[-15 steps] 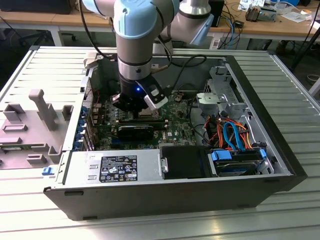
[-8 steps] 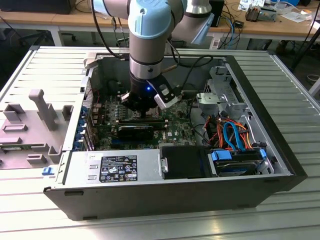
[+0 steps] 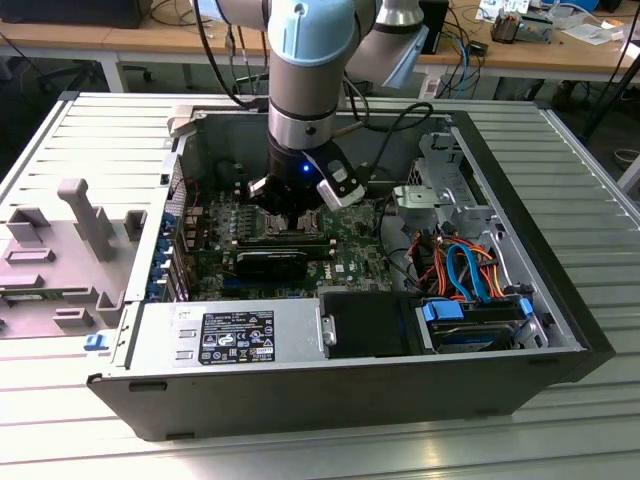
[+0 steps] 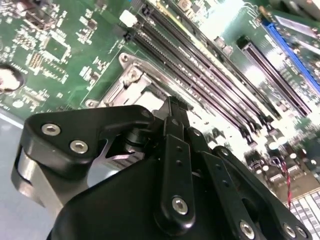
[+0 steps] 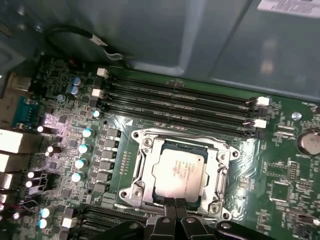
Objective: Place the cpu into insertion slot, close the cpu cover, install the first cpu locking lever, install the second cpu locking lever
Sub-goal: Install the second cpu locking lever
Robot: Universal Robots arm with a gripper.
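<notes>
From my station, the cpu (image 5: 179,168) already sits in the socket on the motherboard (image 5: 280,165), with the cpu cover (image 5: 218,176) lying flat around it; whether either locking lever is latched I can't make out. The arm reaches straight down into the open computer case (image 3: 560,330), with the gripper (image 5: 173,205) low over the socket's near edge. Its fingers (image 4: 172,145) look pinched together, holding nothing I can see.
</notes>
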